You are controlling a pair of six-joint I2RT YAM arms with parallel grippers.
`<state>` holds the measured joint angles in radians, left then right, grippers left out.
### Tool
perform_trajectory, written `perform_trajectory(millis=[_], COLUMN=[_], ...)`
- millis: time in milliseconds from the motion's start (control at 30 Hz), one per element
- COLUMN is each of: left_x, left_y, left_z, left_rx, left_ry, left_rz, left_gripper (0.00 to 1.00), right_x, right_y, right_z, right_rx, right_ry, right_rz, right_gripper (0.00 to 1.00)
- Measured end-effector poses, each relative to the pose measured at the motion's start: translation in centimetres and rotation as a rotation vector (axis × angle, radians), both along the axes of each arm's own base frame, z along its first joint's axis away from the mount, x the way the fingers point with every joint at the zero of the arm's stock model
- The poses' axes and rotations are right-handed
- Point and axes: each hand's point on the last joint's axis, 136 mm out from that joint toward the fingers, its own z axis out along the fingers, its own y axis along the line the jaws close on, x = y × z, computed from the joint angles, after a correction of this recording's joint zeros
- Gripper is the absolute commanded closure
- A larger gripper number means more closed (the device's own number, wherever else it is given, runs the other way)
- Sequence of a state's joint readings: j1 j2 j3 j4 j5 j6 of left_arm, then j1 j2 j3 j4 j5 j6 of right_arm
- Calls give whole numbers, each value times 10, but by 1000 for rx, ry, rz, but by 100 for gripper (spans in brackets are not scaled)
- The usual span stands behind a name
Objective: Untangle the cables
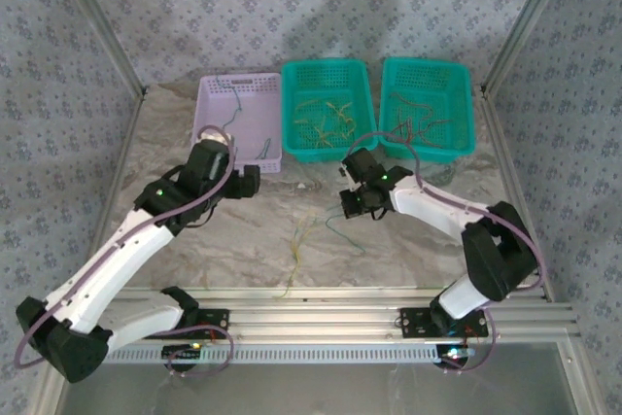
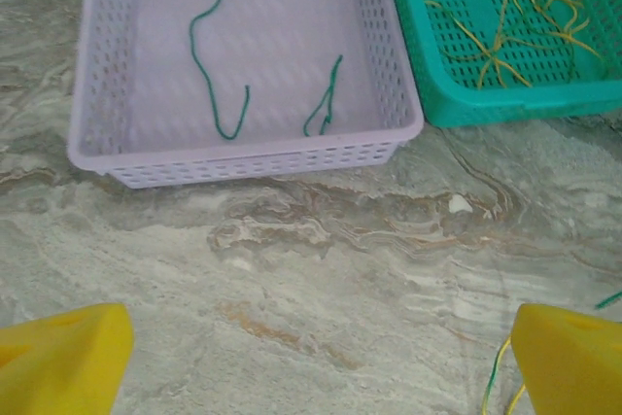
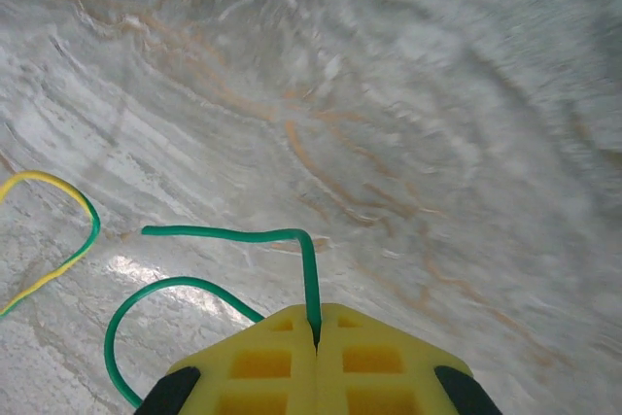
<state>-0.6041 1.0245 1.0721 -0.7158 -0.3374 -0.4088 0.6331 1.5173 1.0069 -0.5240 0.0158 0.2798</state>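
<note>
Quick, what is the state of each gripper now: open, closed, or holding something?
Left gripper: open, holding nothing.
Right gripper: closed on a green cable.

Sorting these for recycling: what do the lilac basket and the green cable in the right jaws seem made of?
Lilac basket: probably moulded plastic, matte, with rows of slots through its walls. Green cable: smooth, slightly glossy plastic-looking sheath holding soft bends; its core is hidden.

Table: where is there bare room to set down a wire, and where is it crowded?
Free: the table between the lavender basket and the left gripper; also between the right arm and the front rail. Crowded: the centre, where loose cables lie.
</note>
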Motion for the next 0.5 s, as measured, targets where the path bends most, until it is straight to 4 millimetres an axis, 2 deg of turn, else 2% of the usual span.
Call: perform_trajectory(millis=[133,233,333,400,500], left_x=[-3,-4,-3,-4,-6], left_y=[14,21,25,28,33], left_z=[3,0,-5,-7,-8], left_rx=[-15,-18,-20,-19,-23], left_ry=[-21,-20,-12,-10,-15], left_rz=[35,53,66,76,86], left_gripper=[0,0,0,0,0], right_x=[8,22,38,51,72], right_y=[-6,7,30,54,95], right_z=[43,87,137,168,198], right_rx=[-3,45,119,166,231], right_ry=[-88,-165,-242,-284,-321], right_rz=[-24,-17,14,51,112], right_gripper=[100,100,100,100,100])
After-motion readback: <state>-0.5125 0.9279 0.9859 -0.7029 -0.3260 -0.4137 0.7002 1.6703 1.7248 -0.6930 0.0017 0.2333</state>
